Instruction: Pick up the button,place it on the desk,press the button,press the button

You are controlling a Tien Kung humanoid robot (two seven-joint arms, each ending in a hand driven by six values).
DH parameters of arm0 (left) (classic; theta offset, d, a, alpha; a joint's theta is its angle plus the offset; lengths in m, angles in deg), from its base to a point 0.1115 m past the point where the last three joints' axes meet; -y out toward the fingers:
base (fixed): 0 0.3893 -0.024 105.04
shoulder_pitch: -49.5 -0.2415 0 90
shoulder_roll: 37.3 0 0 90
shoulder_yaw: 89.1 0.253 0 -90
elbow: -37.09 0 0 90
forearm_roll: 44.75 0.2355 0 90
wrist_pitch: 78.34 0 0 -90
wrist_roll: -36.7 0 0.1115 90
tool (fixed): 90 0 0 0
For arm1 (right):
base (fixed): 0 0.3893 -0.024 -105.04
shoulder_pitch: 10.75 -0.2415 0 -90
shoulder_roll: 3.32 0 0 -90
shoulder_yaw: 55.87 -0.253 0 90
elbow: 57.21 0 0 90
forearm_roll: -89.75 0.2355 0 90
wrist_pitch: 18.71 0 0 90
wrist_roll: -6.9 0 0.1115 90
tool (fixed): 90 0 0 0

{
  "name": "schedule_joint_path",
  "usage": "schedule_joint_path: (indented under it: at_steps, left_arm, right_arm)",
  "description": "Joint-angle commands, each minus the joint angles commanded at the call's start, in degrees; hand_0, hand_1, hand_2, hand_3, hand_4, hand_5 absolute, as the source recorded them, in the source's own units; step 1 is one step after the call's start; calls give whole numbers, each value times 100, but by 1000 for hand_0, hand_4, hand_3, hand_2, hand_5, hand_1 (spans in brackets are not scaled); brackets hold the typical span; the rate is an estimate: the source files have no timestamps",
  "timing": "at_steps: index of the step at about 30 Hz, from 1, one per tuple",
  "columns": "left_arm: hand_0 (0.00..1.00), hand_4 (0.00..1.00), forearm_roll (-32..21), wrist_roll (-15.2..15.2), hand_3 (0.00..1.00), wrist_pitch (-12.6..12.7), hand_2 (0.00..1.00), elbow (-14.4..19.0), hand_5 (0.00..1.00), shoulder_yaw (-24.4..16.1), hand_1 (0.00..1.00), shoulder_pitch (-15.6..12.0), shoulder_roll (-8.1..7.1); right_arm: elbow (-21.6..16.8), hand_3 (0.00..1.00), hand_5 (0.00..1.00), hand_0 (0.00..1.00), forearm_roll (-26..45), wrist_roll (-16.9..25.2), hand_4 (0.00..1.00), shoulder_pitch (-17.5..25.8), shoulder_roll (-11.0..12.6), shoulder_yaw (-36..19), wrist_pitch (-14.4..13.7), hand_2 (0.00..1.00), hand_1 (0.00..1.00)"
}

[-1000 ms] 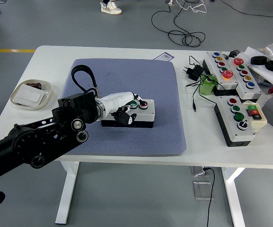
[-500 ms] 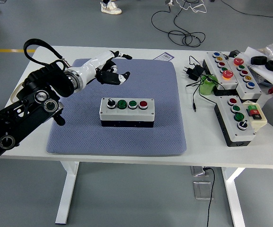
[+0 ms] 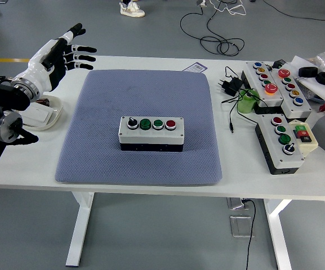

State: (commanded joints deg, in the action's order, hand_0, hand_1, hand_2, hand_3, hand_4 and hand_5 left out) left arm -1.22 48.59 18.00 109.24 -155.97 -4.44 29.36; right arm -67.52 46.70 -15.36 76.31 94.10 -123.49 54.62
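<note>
A button box [image 3: 151, 133] with a white top and black base rests on the blue-grey mat [image 3: 142, 101] at its middle. It carries a black knob, two green buttons and a red button. My left hand [image 3: 66, 53] is white with black fingers, raised at the table's far left, well away from the box. Its fingers are spread and hold nothing. My right arm is out of view.
A white dish [image 3: 36, 114] with a card sits at the left edge under my left arm. Two long button panels [image 3: 275, 84], another button box [image 3: 286, 140], a green cup [image 3: 246, 103], a plug and cables crowd the right side.
My left hand has lifted off the button box and swung up and left, from over the box to the table's far left edge. The box has stayed in place.
</note>
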Motion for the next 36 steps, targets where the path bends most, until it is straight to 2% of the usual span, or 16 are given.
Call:
schedule_joint_path:
  at_steps: [6,13,25,36]
  left_arm:
    - [792,732,-248,-394,851,-70,852,-20,998,-479,835,-524,-133]
    - [814,727,139,-458,845,-306,860,88,998,-708,853,-1033,-293]
    - [837,745,275,-573,856,-544,872,335,998,-999,874,-1374,-334]
    - [851,755,310,-514,879,-723,887,418,998,-1151,888,-1661,-326]
  right_arm:
    - [0,591,368,642,18,-6,242,3,-12,12,-1,547,507]
    - [0,591,368,642,69,-9,242,23,-32,-3,-13,547,507]
    - [0,590,368,642,70,-11,241,19,-53,-24,-14,547,507]
    - [0,591,368,641,244,29,241,64,-81,-29,-22,547,508]
